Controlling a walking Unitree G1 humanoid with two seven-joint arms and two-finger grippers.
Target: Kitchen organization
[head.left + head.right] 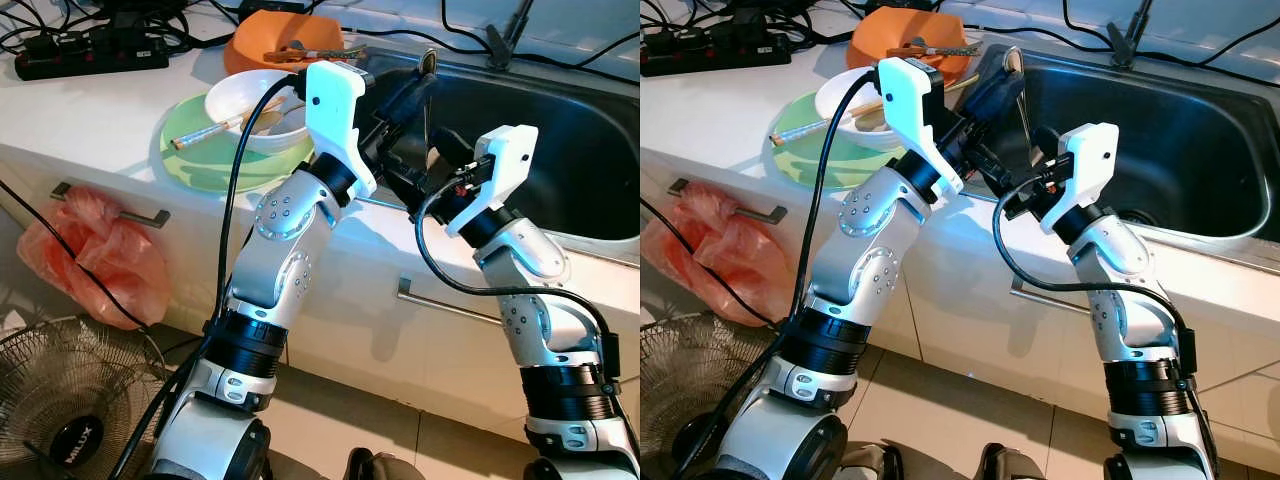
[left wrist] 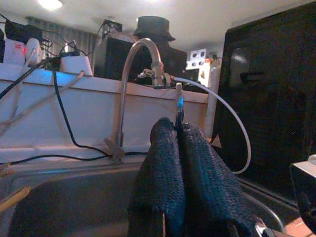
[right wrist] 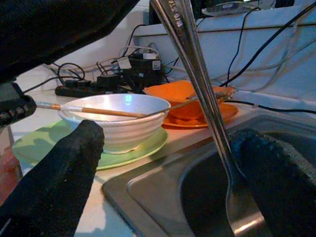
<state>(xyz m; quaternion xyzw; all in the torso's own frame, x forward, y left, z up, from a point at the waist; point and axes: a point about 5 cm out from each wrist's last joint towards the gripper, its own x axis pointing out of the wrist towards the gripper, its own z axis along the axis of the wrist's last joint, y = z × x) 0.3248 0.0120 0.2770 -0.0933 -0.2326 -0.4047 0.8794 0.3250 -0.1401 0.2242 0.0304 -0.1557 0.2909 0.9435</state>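
because my left gripper point(image 2: 180, 129) pinches the spoon point(image 3: 197, 84) by its handle, fingers pressed together, the bowl end hangs down over the sink point(image 1: 560, 130), where dirty cutlery likely belongs. my right gripper point(image 3: 168, 187) waits with fingers spread either side of the spoon, not touching

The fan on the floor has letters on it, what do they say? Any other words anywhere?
"MILUX": on the round black hub of the fan, as best it reads.
Engraved marks on the handle of the spoon: too small and blurred to read.
Nothing else is readable.
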